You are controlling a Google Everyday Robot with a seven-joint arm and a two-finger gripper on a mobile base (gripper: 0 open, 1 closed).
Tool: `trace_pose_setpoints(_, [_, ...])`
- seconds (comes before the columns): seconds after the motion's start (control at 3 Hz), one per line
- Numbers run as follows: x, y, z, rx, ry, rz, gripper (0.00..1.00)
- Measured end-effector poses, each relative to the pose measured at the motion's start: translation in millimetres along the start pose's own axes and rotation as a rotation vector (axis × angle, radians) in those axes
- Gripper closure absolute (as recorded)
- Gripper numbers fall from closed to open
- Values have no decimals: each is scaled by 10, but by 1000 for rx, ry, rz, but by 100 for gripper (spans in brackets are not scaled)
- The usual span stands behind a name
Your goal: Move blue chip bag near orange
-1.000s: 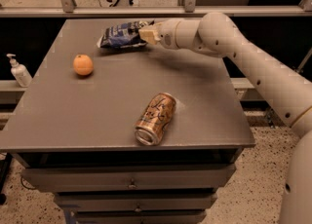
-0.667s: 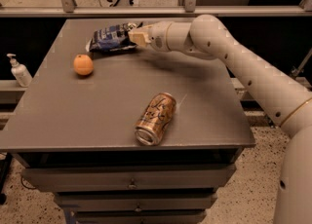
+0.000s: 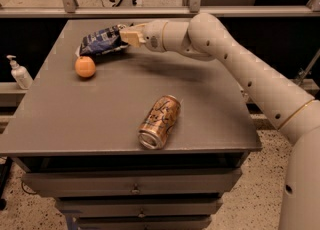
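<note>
Bag (image 3: 98,43): dark blue, crinkled, with white lettering; lay in the upper left of the frame over the far left part of the table (image 3: 75,119), long side running left to right. Whether it rested on the tabletop or hung just clear could not be told. Orange (image 3: 85,67): small, round, smooth; sat on the table just below the bag's left end in the frame, very close to it, contact not discernible. Gripper (image 3: 125,36): beige fingers closed onto the bag's right end, holding it; positioned at upper centre-left, pointing toward the left edge of the frame. Arm (image 3: 240,64): white, jointed; ran from the lower right corner up and across to the gripper. Can (image 3: 160,121): gold-brown, on its side, lid end toward the near edge; lay at centre frame, well apart from bag and orange. Drawers (image 3: 135,189): grey, stacked under the tabletop at the bottom of the frame. Bottle (image 3: 19,72): white pump type; stood upright on a ledge beyond the table's left edge, at far left.
</note>
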State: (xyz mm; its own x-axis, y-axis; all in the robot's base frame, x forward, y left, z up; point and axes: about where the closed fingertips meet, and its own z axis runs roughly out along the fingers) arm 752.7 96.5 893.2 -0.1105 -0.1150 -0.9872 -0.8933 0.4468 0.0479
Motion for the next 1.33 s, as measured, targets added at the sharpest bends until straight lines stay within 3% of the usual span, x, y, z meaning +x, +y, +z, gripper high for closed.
trace_pose_setpoints(1.0, [1,399,88,-93,7,13,100])
trace_pose_setpoints(1.33, [54,470,118,-111,25,25,82])
